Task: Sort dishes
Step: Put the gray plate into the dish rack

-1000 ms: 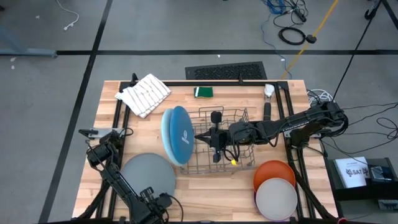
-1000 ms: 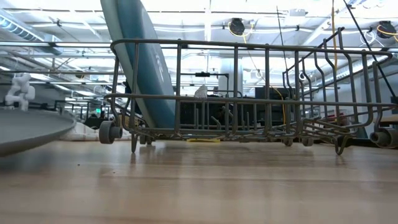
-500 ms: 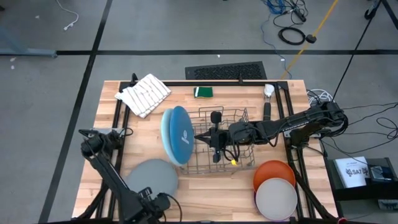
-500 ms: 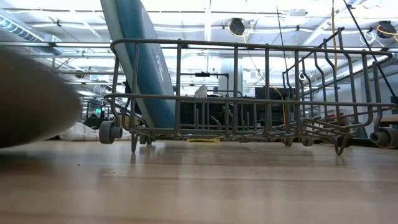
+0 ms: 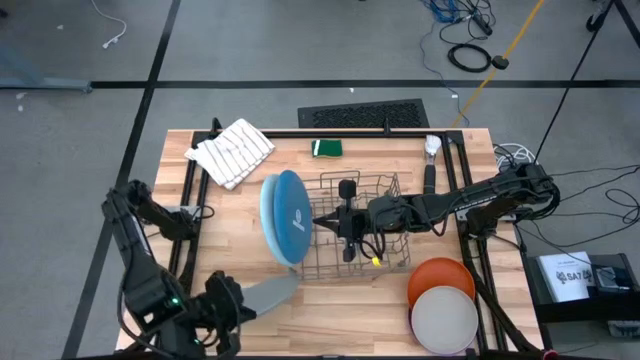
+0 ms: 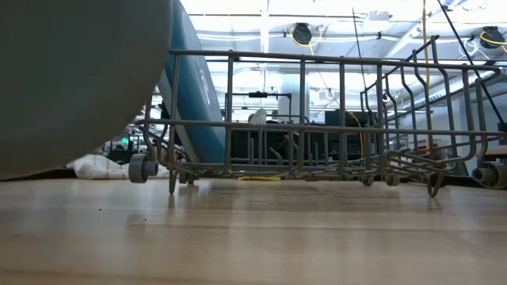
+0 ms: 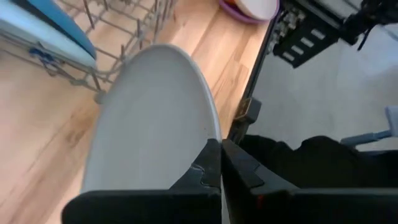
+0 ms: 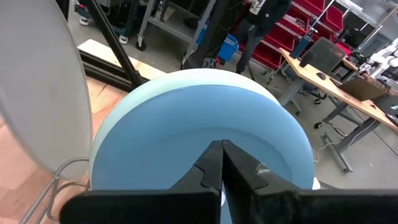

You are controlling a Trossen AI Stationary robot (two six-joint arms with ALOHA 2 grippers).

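My left gripper (image 5: 240, 300) is shut on a grey plate (image 5: 268, 292) near the table's near left edge. The plate is tipped steeply on edge; it also fills the low view's left (image 6: 71, 79) and shows in the right wrist view (image 8: 37, 93). Two blue plates (image 5: 287, 215) stand on edge, leaning in the left end of the wire rack (image 5: 370, 245). My right gripper (image 5: 322, 222) is shut, level over the rack, pointing at the blue plates (image 8: 199, 118). My left gripper pinches the grey plate's rim (image 7: 210, 127) between its two fingers. The plate is lifted clear of the table and steeply tilted, stretching away from the fingers toward the rack. My right gripper: I cannot tell whether its shut fingertips touch the blue plate's face.
A white striped cloth (image 5: 232, 150) and a green item (image 5: 327, 148) lie at the far side. An orange plate (image 5: 440, 275) and an off-white plate (image 5: 445, 318) on a purple one (image 7: 249, 7) lie at the near right. Bare wood lies in front of the rack.
My left gripper has risen and turned with the grey plate. The plate lay flat on the table at the near left; it is now lifted clear, tipped up on edge and a little nearer the rack.
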